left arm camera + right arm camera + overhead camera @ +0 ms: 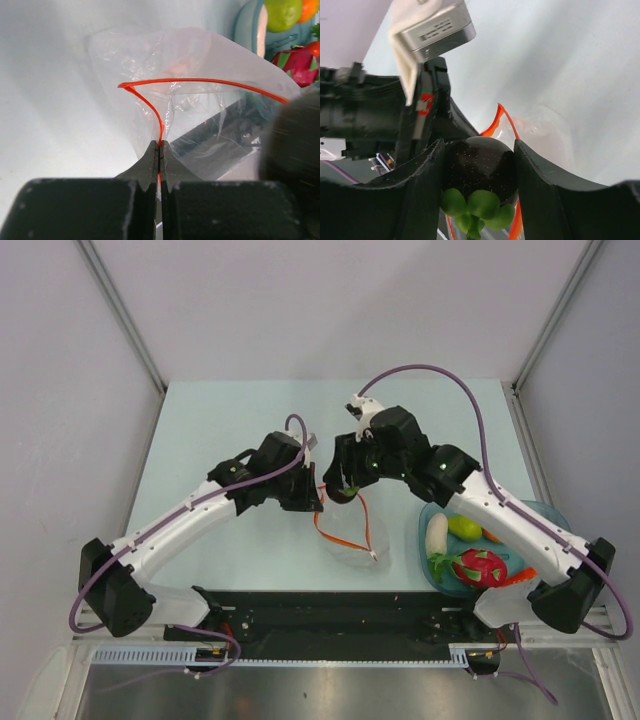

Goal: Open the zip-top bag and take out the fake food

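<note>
Nearly done, I think — the zip-top bag (pixel 352 535) is open, left claw (pixel 160 146) pinching its red strip (pixel 200 80). Right claw (pixel 348 488) grips a dark piece (pixel 479 165) just above the bag — other fake food (pixel 480 567) sits beside it.

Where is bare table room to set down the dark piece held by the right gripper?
Free: the table's far strip behind the left gripper and right gripper, and the near patch between left arm and zip-top bag. Crowded: the tray, and the centre round the bag's mouth.

Left pincer (pixel 159 148) pinching red strip (pixel 200 80) of zip-top bag (pixel 200 52), mouth gaping, fake food (pixel 296 61) beyond
</note>
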